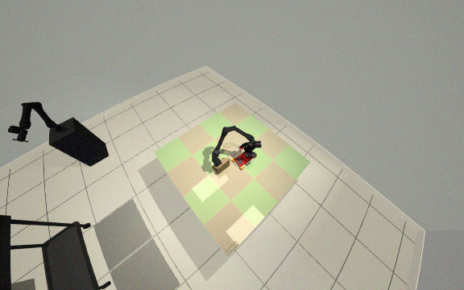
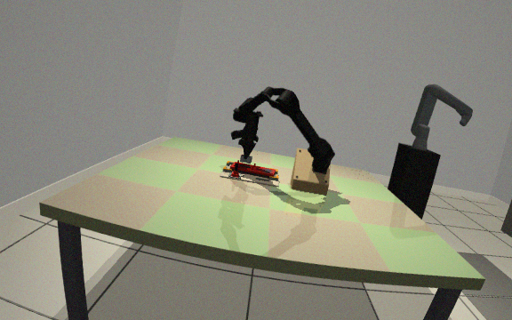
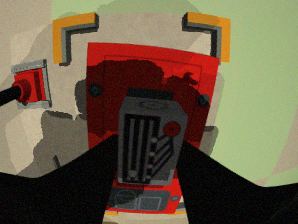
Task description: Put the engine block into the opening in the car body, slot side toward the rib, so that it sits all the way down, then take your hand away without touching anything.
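Note:
The grey engine block (image 3: 152, 142) (image 2: 246, 158) is between the two black fingers of my gripper (image 3: 148, 143) (image 2: 246, 156), which is shut on it. In the wrist view its slotted, grooved face and a red round cap show. The red car body (image 3: 150, 52) (image 2: 258, 170) (image 1: 242, 160) lies on the table below, roughly lined up with the block. In the exterior view the block appears a little above the car body, toward its left end. A dark slot shows just beyond the block; the rest of the opening and the rib are hidden under the block.
Orange corner brackets (image 3: 59, 37) (image 3: 222, 40) stand around the car body. A red part with a black knob (image 3: 31, 86) in a grey holder is at its left in the wrist view. A wooden block (image 2: 307, 171) (image 1: 221, 166) stands at the arm's base, on the checkered table (image 2: 212, 215).

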Controlling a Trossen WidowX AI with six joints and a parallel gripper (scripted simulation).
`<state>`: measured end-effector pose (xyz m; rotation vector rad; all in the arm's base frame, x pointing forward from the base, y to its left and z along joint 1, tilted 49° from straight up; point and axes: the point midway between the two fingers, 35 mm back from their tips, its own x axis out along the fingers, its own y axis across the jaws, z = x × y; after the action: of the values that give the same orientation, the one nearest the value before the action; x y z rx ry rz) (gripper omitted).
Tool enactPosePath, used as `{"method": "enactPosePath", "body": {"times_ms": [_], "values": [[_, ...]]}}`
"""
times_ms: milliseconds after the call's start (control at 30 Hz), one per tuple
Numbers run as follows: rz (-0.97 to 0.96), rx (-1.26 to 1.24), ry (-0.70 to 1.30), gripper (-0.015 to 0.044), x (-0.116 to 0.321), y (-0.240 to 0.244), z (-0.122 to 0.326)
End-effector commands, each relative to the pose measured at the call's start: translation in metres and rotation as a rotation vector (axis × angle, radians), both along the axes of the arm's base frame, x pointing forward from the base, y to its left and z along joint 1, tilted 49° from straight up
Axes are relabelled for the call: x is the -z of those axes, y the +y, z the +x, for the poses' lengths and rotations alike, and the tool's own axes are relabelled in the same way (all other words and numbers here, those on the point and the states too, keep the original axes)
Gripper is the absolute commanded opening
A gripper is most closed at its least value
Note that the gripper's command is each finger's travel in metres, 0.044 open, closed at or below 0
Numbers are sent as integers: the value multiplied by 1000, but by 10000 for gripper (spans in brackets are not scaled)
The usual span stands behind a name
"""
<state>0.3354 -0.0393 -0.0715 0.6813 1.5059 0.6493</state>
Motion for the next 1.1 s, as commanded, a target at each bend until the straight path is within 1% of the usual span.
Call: {"method": "enactPosePath", "body": {"times_ms": [0, 1067], "values": [[-4, 7, 6, 159, 0, -1, 1], [-4, 5, 4, 159, 3, 2, 1]]}}
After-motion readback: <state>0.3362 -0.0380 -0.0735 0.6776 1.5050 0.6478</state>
